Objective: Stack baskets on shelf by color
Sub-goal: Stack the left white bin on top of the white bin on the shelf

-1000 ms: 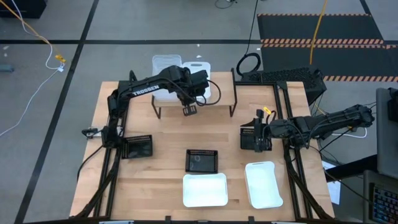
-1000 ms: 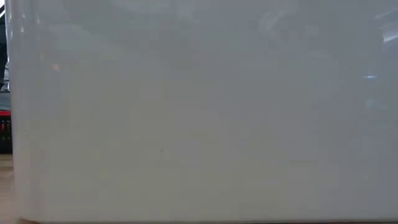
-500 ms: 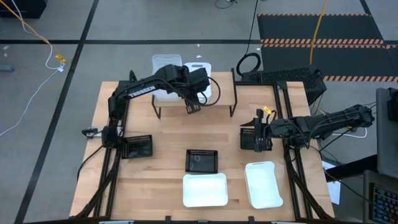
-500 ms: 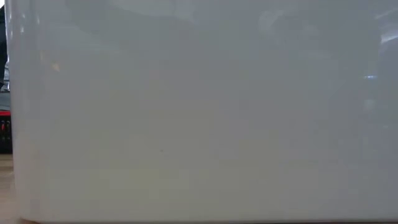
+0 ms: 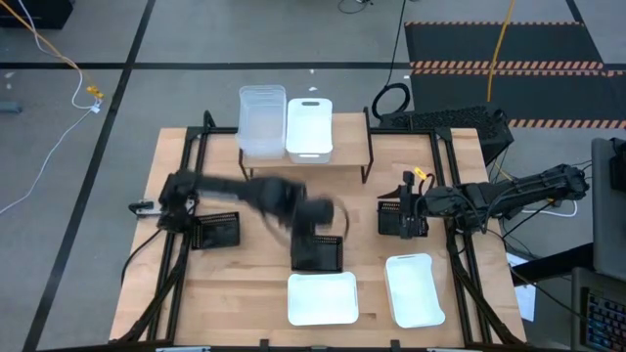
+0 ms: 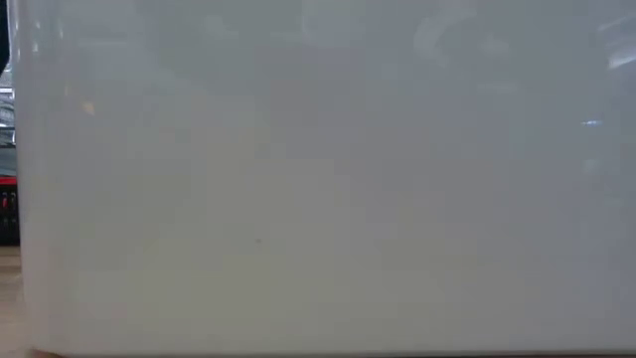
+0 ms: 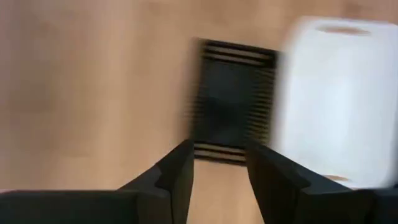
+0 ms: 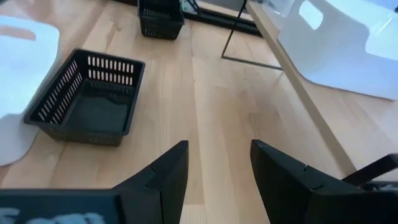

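Left end effector (image 7: 216, 168), fingers parted and holding nothing, hangs above the middle black basket (image 5: 318, 252), just behind a white basket (image 5: 322, 297). Right end effector (image 8: 217, 165), parted and empty, hovers right of that black basket. Behind it, on the shelf (image 5: 347, 161), stand a clear basket (image 5: 261, 120) and another white one (image 5: 309, 128).

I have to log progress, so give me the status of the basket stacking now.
Done: one clear basket and one white basket sit side by side on the shelf.

In hand: nothing. The left hand, open and empty, is over the middle black basket. The right hand waits open near the right black basket.

Left: two white baskets and three black ones, all on the table.
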Controlling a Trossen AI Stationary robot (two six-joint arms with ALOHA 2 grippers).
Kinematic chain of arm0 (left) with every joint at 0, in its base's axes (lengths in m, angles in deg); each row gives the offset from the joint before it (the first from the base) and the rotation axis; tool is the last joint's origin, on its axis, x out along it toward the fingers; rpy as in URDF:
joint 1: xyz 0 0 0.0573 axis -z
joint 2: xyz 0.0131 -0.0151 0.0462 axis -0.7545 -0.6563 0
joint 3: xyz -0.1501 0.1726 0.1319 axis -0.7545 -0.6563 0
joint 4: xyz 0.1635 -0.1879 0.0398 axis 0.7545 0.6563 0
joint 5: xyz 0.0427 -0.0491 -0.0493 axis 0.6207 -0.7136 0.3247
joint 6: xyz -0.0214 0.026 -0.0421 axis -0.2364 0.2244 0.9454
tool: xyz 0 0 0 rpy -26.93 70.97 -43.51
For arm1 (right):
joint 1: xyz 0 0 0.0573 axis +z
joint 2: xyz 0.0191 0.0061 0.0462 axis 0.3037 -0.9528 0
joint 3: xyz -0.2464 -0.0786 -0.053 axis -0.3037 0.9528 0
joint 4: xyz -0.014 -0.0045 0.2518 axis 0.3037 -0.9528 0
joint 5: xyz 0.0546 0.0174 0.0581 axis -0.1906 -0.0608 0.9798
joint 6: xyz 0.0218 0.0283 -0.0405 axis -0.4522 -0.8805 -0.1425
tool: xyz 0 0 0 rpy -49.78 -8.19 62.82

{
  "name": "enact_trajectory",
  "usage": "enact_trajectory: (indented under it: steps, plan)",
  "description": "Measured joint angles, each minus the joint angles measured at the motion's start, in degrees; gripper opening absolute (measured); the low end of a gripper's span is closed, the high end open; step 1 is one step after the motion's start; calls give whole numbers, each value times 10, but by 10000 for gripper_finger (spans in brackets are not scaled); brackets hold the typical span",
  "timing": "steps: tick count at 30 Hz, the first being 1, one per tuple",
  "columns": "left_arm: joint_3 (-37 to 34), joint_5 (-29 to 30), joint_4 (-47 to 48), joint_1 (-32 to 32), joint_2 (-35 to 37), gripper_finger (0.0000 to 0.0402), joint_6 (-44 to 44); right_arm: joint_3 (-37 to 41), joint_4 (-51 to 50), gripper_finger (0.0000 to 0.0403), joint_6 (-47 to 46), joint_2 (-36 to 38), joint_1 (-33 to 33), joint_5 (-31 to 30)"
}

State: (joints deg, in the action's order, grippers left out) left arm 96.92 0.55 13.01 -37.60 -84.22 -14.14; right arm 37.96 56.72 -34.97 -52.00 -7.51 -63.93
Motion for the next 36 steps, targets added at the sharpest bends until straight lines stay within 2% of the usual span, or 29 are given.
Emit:
enact_trajectory:
  steps: [2,4,7,9,16,20,23,27,30,36]
  plan:
    - [-34,-2,-49,46,-1,135,59,0,7,169,-1,0,0,0]
    - [-64,9,-101,81,-1,132,164,0,14,169,-7,0,0,0]
    - [-98,37,-151,114,-1,136,414,0,33,169,-20,0,0,1]
    - [-122,36,-179,134,-1,143,545,0,41,169,-32,0,0,2]
    - [-223,-26,-193,190,-1,191,785,1,44,169,-70,-1,1,2]
    - [-250,-33,-197,195,-1,227,806,7,45,169,-70,-2,1,2]
    - [-254,-25,-199,188,-1,246,778,7,46,169,-59,-2,1,2]
    - [-256,-18,-187,171,-1,246,756,7,45,169,-50,-2,1,2]
    - [-273,-27,-185,159,-1,213,754,7,36,169,-50,-2,1,2]
    - [-303,-61,-197,148,-1,95,726,8,21,169,-59,-2,1,2]
